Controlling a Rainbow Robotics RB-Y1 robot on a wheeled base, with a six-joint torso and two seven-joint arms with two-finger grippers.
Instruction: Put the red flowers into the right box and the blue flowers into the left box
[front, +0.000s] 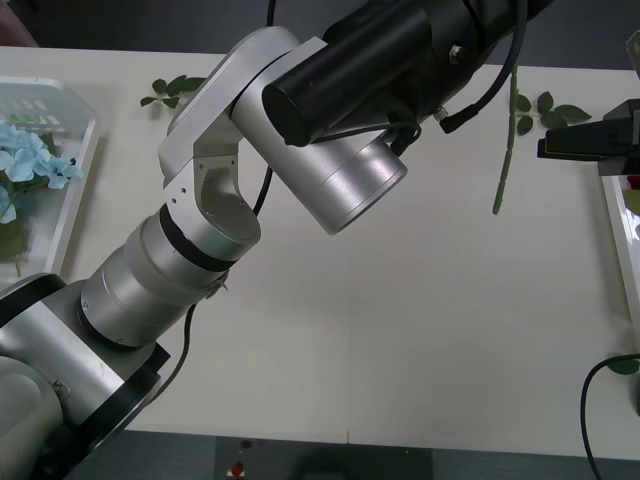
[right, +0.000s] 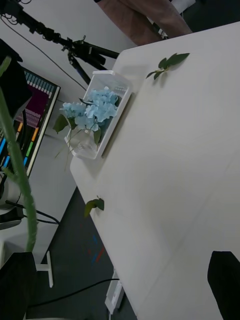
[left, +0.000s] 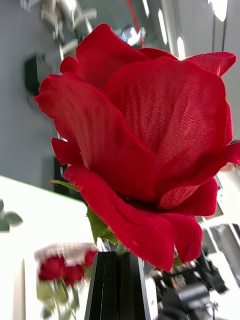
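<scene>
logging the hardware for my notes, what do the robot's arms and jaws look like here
The left arm is built of rounded silver-grey segments with black bands at the joints, ending in a black forearm; black cables loop beside it. The left gripper is black and ribbed. The right gripper is black too.

— What does the left arm (front: 200, 230) look like?
— Silver-grey rounded joint housings, parted by black rings; small dark screws dot the elbow bracket. Toward the fingers the casing turns glossy black, ending beside a smooth silver cylinder.
— Any cables?
— Thin black ones loop along the forearm, one ending in a small plug.
— And the fingers (left: 118, 285)?
— Black, flat and finely ribbed.
</scene>
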